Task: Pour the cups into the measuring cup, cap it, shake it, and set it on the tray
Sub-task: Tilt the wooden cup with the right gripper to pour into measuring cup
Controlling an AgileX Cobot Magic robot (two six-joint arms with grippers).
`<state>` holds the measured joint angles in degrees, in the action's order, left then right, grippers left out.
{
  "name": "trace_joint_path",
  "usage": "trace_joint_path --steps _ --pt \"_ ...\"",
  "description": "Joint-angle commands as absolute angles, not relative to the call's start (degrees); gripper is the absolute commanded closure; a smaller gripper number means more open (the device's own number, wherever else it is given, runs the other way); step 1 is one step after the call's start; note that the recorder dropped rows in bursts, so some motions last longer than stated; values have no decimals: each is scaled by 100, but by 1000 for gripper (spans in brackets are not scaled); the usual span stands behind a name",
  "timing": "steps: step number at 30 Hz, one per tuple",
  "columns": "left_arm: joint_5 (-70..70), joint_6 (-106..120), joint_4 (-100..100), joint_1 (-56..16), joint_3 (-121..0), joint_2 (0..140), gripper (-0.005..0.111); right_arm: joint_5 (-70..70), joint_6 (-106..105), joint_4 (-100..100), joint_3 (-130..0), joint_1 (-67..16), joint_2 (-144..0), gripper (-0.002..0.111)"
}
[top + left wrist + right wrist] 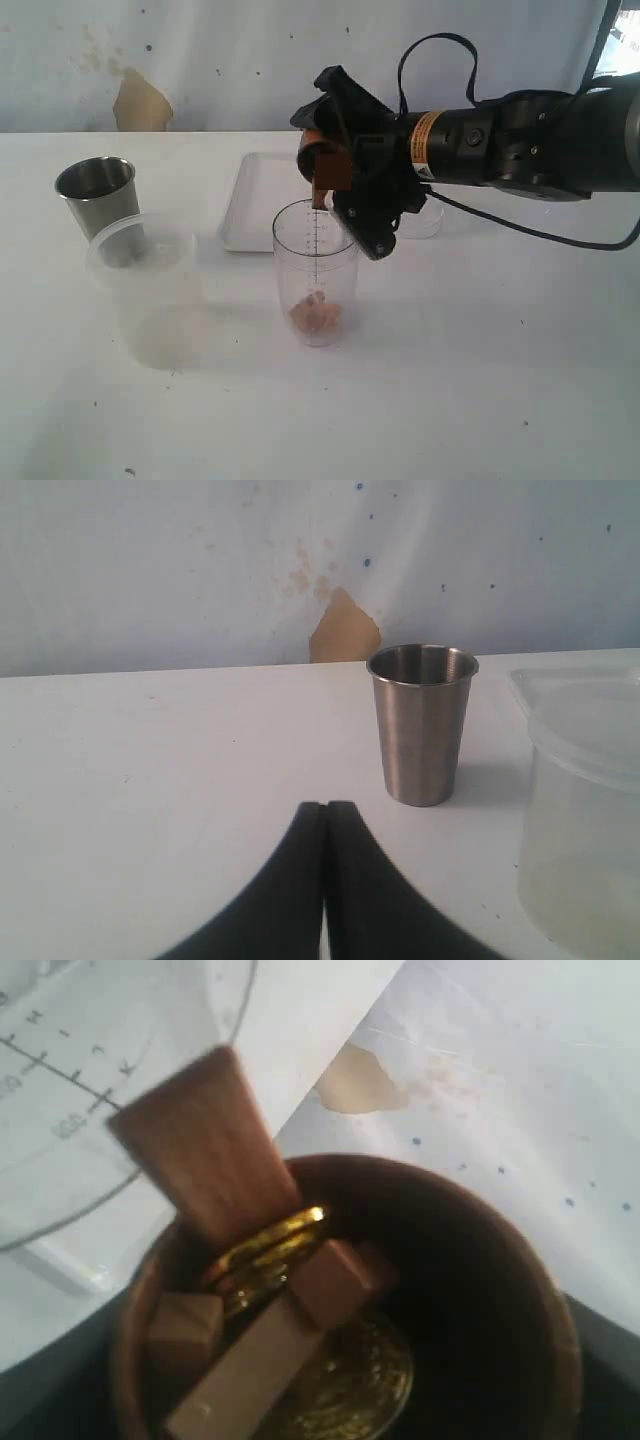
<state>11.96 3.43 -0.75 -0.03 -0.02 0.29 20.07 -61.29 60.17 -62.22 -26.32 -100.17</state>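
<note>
The white tray (255, 205) lay just behind the upright measuring cup (315, 270), which had pale pieces at its bottom. The left gripper (325, 880), jaws together, faced the steel tumbler (421, 725). The right gripper (352, 170) was clamped on the wooden cup (322, 165), which was tipped over the measuring cup's mouth.

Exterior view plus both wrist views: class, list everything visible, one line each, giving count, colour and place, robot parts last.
measuring cup: one, clear, black scale, table centre; pinkish pieces at its bottom
wooden cup: one, brown, tilted over the measuring cup's mouth; holds wooden blocks and gold discs
steel tumbler: one, silver, back left, upright
frosted tub: one, translucent, in front of the steel tumbler
tray: one, white, behind the measuring cup
clear plastic piece: one, right of tray, mostly hidden
table: one, white
right gripper: one, black, shut on the wooden cup
left gripper: one, black, shut, empty
</note>
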Motion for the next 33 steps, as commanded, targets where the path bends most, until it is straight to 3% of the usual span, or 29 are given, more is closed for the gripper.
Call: trace_joint_path --steps 1,20,33 --pt "1155 303 -76 -28 0 0 107 2069 -6881 5831 -6279 -2629 -9971 108" --pt "1155 303 -76 -28 0 0 107 2221 -8435 5831 -6279 -2677 -9713 108" --pt "1155 303 -76 -28 0 0 107 1398 -9135 5849 -6279 -2979 -9649 108"
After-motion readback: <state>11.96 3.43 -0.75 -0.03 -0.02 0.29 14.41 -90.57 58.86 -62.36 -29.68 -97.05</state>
